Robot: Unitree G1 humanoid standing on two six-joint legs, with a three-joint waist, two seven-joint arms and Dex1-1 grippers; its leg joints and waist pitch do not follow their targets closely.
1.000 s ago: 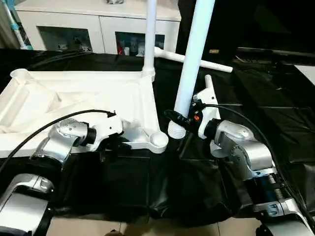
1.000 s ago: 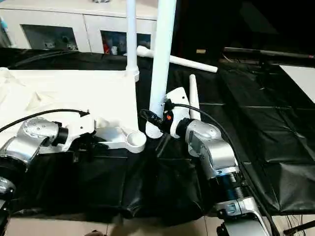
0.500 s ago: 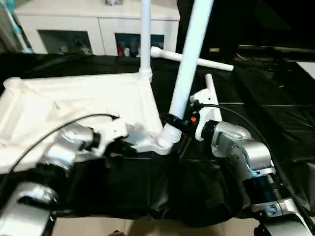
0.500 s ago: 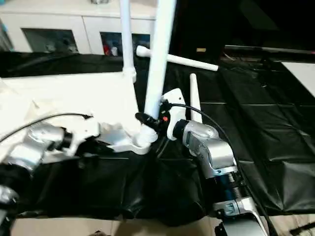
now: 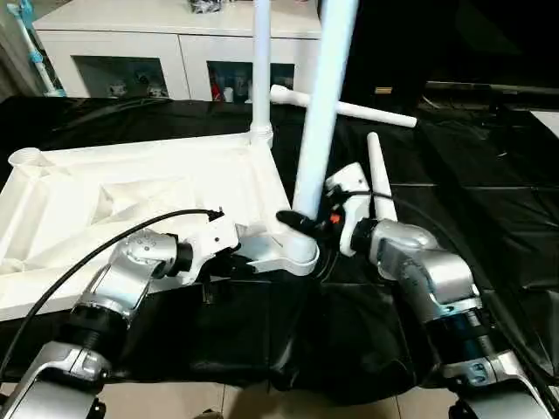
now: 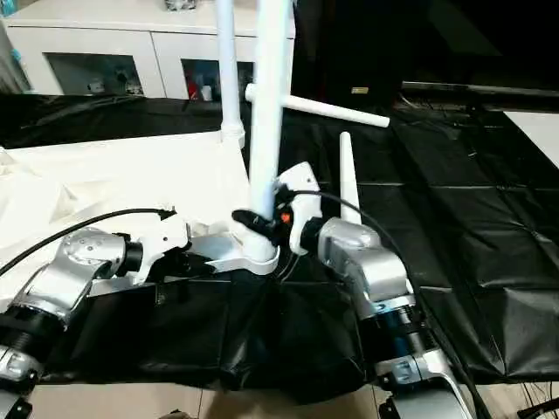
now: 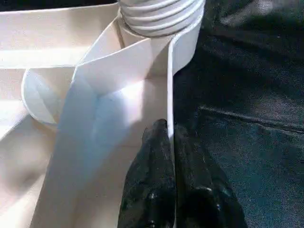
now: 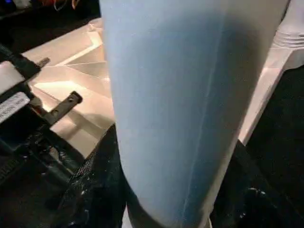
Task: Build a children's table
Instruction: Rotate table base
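Note:
The white tabletop (image 5: pixel 131 183) lies underside up on the left, with one leg (image 5: pixel 261 70) standing in its far right corner socket. My right gripper (image 5: pixel 301 223) is shut on a second upright leg (image 5: pixel 319 113), low on the tube, with black fingers (image 8: pixel 90 190) on both sides of it. That leg's threaded end (image 7: pixel 161 16) sits in the near right corner socket (image 5: pixel 297 255). My left gripper (image 7: pixel 168 142) is shut on the tabletop's thin rim wall (image 7: pixel 169 85) just beside that socket. Two more legs lie on the cloth, one (image 5: pixel 349 107) behind and one (image 5: pixel 380 175) beside my right wrist.
A black cloth (image 5: pixel 489 201) covers the work surface, with a pale floor strip at its near edge. A white cabinet with glass doors (image 5: pixel 175 52) stands behind the tabletop. A black cable (image 5: pixel 105 244) loops over my left forearm.
The right gripper has carried its leg leftward, from beside the near corner socket to standing in it. The left gripper has kept its grip on the rim.

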